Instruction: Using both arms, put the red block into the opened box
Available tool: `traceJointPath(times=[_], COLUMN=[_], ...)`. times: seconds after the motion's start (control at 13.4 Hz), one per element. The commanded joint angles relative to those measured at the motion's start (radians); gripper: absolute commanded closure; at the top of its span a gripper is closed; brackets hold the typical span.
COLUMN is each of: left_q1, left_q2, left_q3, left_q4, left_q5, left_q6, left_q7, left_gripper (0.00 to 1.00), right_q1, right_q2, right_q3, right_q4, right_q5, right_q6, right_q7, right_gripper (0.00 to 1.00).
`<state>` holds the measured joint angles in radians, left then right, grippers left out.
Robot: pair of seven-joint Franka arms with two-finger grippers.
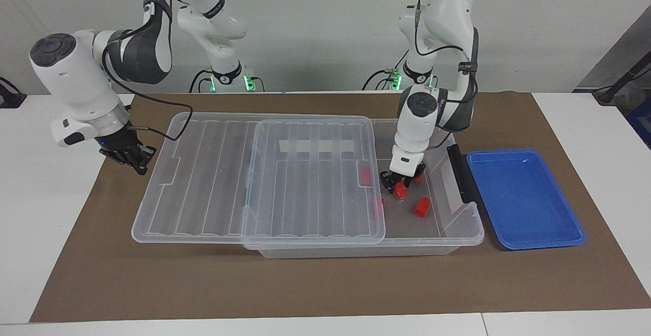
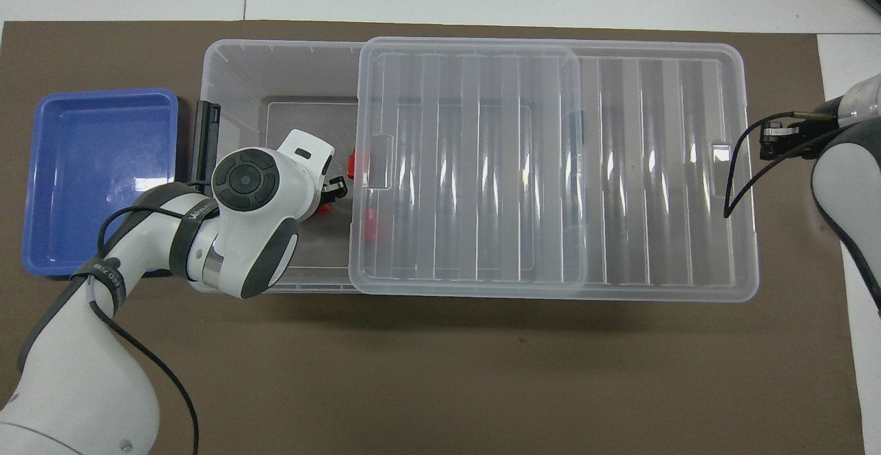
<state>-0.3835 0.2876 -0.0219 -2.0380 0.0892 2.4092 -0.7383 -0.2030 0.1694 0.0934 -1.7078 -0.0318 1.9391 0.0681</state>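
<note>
The clear box (image 1: pixel 457 234) lies across the mat, and its ribbed lid (image 1: pixel 254 173) is slid toward the right arm's end, so the end by the dark grey handle (image 1: pixel 460 173) is uncovered. My left gripper (image 1: pixel 397 185) is low inside that uncovered end, its fingers parted on either side of a red block (image 1: pixel 400 191) on the box floor. Several more red blocks lie in the box, one beside it (image 1: pixel 421 207) and one under the lid's edge (image 1: pixel 365 175). My right gripper (image 1: pixel 133 160) hangs shut beside the lid's overhanging end (image 2: pixel 743 166), holding nothing.
A shallow blue tray (image 1: pixel 524 199) sits on the brown mat beside the box's handle end. In the overhead view the left arm's wrist (image 2: pixel 255 221) covers some of the uncovered part of the box.
</note>
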Motion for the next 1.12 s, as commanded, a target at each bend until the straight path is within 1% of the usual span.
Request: traceJointPath(times=[0.0,0.22,0.45,0.52,0.67,0.82,0.97,1.05], left_q1=[-0.017,-0.017,-0.014,-0.008,-0.002,0.049,0.101,0.127], left_q2=[-0.022,-0.047,-0.099,-0.110,-0.122,-0.124,-0.140,-0.168], left_q3=[0.016,0.014,0.016,0.016,0.028,0.028,0.031,0.033], left_q4=[0.038,0.070,0.106,0.143,0.261,0.378,0.427,0.426], left_q5=[0.021,0.021,0.021,0.020,0.017,0.010,0.007,-0.005], left_q6=[-0.100,-0.178,-0.280,-0.338,-0.499,-0.635,-0.715,-0.729], left_q7=[-0.023,-0.018,-0.012,-0.009,0.008,0.095,0.183,0.221], left_gripper=[0.41,0.41,0.41,0.41,0.42,0.42,0.41,0.41], right_q1=[-0.012,-0.013,-0.013,-0.012,-0.010,0.004,0.020,0.031], right_q2=[-0.002,0.001,0.002,0.002,0.002,0.002,0.002,0.001], right_q3=[0.005,0.005,0.003,0.005,0.005,0.006,0.009,0.011], right_q4=[-0.032,-0.042,-0.047,-0.047,-0.046,-0.042,-0.042,-0.044], right_q5=[0.018,0.018,0.018,0.018,0.018,0.018,0.018,0.016], right_q6=[0.044,0.061,0.061,0.061,0.060,0.054,0.047,0.044], right_q7=[-0.041,-0.045,-0.045,-0.045,-0.066,-0.077,-0.079,-0.090], right_gripper=[1.00,1.00,1.00,1.00,1.00,1.00,1.00,1.00])
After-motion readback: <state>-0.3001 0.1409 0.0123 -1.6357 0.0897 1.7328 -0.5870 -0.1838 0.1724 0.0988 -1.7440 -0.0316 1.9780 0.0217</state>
